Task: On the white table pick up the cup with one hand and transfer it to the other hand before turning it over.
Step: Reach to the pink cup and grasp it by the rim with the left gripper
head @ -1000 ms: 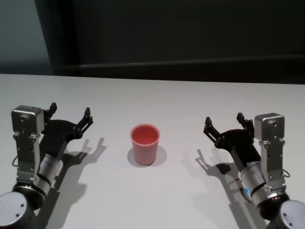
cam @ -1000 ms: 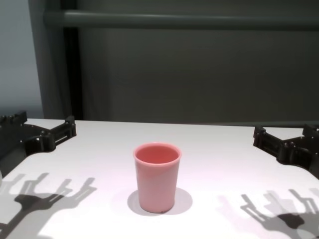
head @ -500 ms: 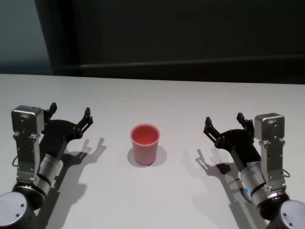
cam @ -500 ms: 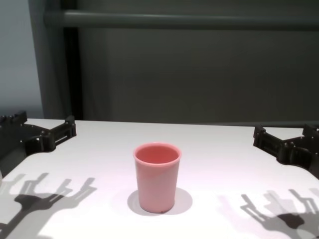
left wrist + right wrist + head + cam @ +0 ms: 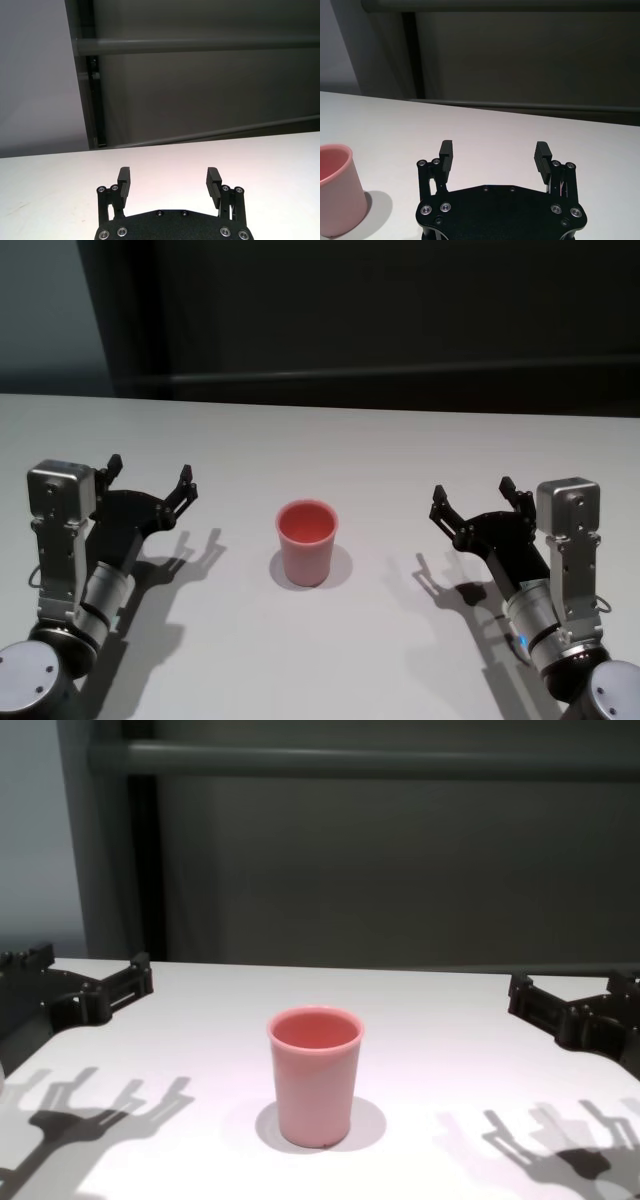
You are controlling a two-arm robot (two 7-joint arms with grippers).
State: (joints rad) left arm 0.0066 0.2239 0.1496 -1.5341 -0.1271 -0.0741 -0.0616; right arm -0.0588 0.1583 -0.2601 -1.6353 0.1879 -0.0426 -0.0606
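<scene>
The pink cup (image 5: 306, 540) stands upright, mouth up, in the middle of the white table (image 5: 350, 445). It also shows in the chest view (image 5: 314, 1075) and at the edge of the right wrist view (image 5: 335, 190). My left gripper (image 5: 149, 470) hovers low over the table to the cup's left, open and empty, as its wrist view (image 5: 169, 177) shows. My right gripper (image 5: 472, 490) hovers to the cup's right, open and empty, as its wrist view (image 5: 494, 150) shows. Both are well apart from the cup.
A dark wall with a horizontal rail (image 5: 380, 760) stands behind the table's far edge (image 5: 330, 405). Bare tabletop surrounds the cup on all sides.
</scene>
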